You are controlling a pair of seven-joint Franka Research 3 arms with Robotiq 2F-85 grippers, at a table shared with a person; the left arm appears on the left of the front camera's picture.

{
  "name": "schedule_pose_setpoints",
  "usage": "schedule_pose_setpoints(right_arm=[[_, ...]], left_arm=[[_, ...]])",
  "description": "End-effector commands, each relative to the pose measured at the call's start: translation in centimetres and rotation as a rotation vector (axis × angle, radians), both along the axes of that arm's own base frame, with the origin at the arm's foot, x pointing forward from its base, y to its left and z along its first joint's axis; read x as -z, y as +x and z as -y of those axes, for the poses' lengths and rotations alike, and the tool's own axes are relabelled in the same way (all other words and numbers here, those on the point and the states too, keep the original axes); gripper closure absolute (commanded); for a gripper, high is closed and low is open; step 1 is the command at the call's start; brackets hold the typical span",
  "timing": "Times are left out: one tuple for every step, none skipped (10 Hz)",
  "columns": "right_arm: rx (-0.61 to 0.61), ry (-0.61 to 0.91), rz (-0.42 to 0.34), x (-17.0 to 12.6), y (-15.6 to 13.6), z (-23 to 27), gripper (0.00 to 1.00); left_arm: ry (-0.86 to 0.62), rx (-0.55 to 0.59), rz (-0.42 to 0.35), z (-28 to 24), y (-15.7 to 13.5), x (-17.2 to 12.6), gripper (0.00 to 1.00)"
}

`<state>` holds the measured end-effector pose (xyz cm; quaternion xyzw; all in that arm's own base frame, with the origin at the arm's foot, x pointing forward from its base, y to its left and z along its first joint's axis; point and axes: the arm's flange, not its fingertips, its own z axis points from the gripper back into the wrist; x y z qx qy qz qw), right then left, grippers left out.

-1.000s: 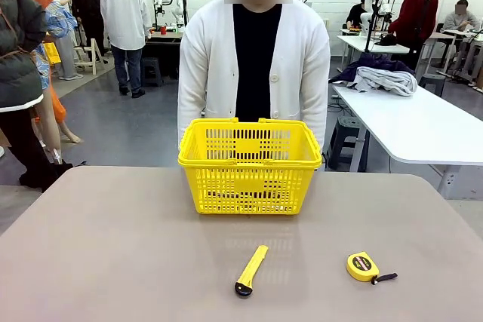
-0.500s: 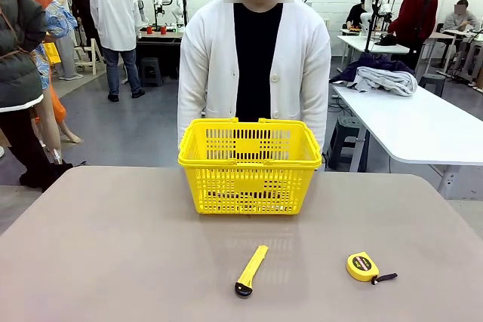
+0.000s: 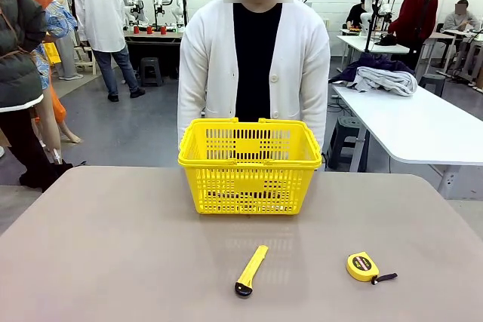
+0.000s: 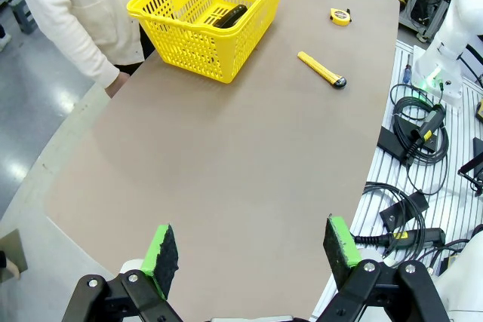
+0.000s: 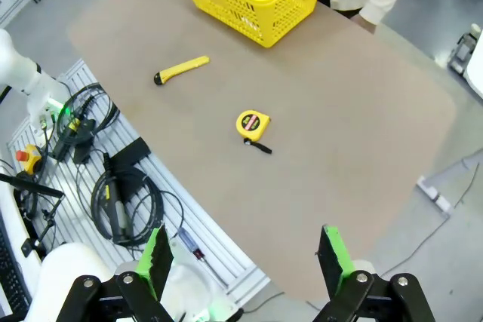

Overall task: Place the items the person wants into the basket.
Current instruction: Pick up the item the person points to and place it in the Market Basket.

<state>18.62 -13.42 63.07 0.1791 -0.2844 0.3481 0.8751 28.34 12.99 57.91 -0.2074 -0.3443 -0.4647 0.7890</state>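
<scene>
I see a plain grey-brown worktop (image 3: 113, 246) with rounded corners; three things lie directly on it; the yellow basket (image 3: 250, 165) stands at its far edge, well ahead of both sets of fingers; the yellow utility knife (image 3: 251, 269) lies nearer my side, apart from the basket; the round yellow tape measure (image 3: 364, 267) lies well apart, closest to the right fingers.

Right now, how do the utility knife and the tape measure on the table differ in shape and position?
The utility knife is long and slim with a black end; the tape measure is round with a small black strap. The utility knife lies in front of the basket, near the table's middle; the tape measure lies farther toward the robot's right. Both are yellow, lie outside the basket, and neither is touched.
</scene>
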Motion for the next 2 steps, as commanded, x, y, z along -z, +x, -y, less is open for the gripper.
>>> schedule_pose_setpoints(right_arm=[[0.007,0.001,-0.007,0.08,0.10,0.09,0.00],[0.007,0.001,-0.007,0.08,0.10,0.09,0.00]], left_arm=[[-0.014,0.015,0.016,-0.14,-0.11,0.05,0.00],[-0.014,0.015,0.016,-0.14,-0.11,0.05,0.00]])
